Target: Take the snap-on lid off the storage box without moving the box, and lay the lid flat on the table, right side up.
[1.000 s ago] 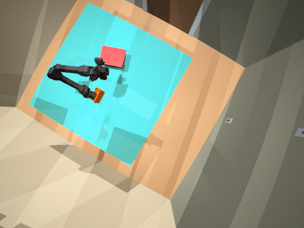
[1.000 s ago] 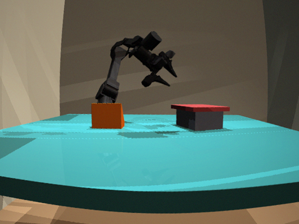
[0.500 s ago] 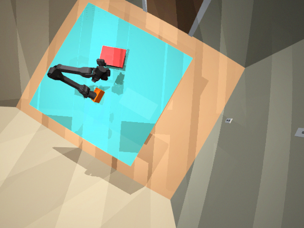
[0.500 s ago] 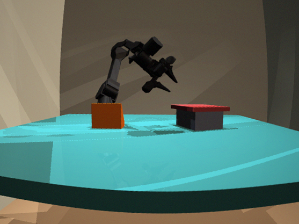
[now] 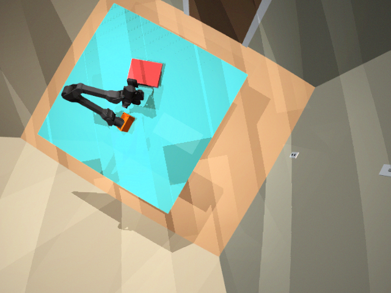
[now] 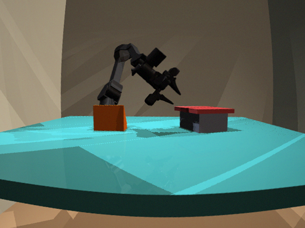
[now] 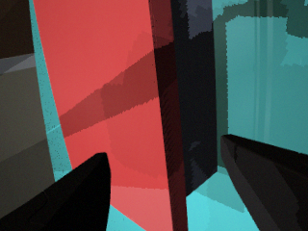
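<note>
Tool (image 5: 141,97) (image 6: 177,99) (image 7: 165,154): fingers parted to a middling width, nothing gripped. It is raised above the bench, beside the storage box, and slants downward toward it. In the top view the fingertips are hard to separate from the dark wrist parts; in the wrist view both fingers are cut off by the lower frame edge.

Red lid (image 5: 145,72) (image 6: 210,109) (image 7: 115,96): seated on top of the storage box, overhanging its walls. Its far end is cut off in the wrist view.

Storage box (image 6: 212,122) (image 7: 199,96): grey, standing on the bench, hidden under the lid from above. Its interior cannot be seen.

Arm (image 5: 98,93) (image 6: 118,70): near the storage box; its base is partly hidden behind the orange block in the exterior view.

Orange block (image 5: 127,122) (image 6: 108,118): on the bench, well apart from the storage box.

Bench (image 5: 186,94) (image 6: 213,159) (image 7: 269,96): turquoise, beneath the storage box, cropped at both sides in the exterior view.
</note>
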`<state>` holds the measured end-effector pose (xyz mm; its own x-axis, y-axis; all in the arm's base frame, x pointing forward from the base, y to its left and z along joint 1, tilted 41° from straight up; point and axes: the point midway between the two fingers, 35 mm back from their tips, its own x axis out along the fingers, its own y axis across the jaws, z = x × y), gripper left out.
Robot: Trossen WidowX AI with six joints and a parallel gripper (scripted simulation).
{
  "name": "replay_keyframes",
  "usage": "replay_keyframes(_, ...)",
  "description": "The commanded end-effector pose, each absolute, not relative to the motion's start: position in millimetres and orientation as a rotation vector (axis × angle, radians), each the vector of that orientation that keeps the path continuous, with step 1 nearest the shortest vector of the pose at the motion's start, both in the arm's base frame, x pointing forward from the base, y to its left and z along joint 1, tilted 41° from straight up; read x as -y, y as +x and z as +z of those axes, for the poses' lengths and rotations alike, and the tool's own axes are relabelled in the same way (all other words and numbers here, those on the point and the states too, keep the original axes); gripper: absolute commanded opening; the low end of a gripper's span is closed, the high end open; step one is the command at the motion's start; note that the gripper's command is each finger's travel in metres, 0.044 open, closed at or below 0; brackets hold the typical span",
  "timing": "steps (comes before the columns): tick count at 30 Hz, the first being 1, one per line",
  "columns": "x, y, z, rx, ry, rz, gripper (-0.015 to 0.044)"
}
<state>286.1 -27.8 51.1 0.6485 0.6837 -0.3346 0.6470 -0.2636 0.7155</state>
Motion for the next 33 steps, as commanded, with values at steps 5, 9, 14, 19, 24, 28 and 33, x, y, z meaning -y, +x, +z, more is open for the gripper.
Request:
replay_keyframes(5,20.1,293.4,42.5,-1.051,1.972,0.035,0.0235)
replay_keyframes(9,16.4,297.8,39.5,-1.053,1.969,0.032,0.0235)
replay_keyframes(14,11.3,303.4,36.2,-1.054,1.967,0.03,0.0235)
replay_keyframes(19,5.8,308.7,33.3,-1.054,1.966,0.029,0.0235)
replay_keyframes(24,-0.1,314.0,31.0,-1.052,1.967,0.031,0.0235)
replay_keyframes(28,-5.1,318.0,29.6,-1.05,1.969,0.033,0.0235)
replay_keyframes(33,-11.7,322.7,28.3,-1.046,1.974,0.039,0.0235)
